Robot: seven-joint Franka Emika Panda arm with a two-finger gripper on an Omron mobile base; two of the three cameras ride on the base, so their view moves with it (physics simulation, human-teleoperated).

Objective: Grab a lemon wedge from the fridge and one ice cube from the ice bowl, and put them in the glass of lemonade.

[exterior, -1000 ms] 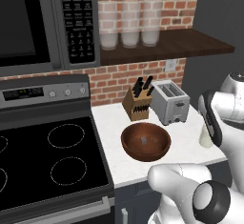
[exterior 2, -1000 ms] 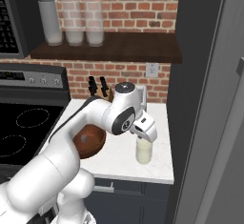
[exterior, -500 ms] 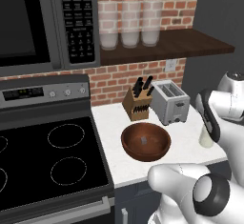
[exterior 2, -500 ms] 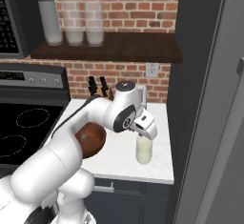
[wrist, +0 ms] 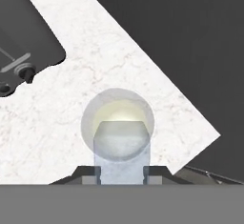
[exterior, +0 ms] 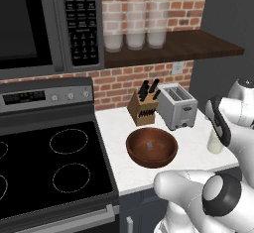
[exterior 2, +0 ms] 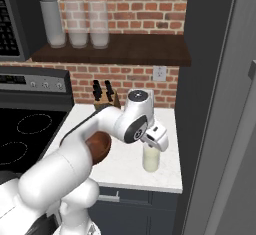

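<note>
My gripper [wrist: 121, 173] is shut on the ice cube [wrist: 121, 154], a pale translucent block held between the two fingertips [wrist: 90, 173]. Right below it stands the glass of lemonade [wrist: 117, 116], seen from above with pale yellow liquid. From the base, the hand [exterior 2: 155, 138] hovers just over the glass [exterior 2: 151, 160] near the counter's right end. In the left base view the glass [exterior: 215, 143] is partly behind the forearm. The ice bowl [exterior: 151, 147], dark brown wood, sits left of it, partly behind my arm [exterior 2: 100, 146]. The grey fridge [exterior 2: 210, 104] rises on the right. The lemon wedge is out of view.
A toaster [exterior: 176, 105] and a knife block [exterior: 143, 109] stand behind the bowl against the brick wall. The black stove [exterior: 44, 162] lies to the left. Three frosted jars [exterior: 134, 26] sit on the shelf above. The counter's front edge [exterior 2: 140, 184] is close to the glass.
</note>
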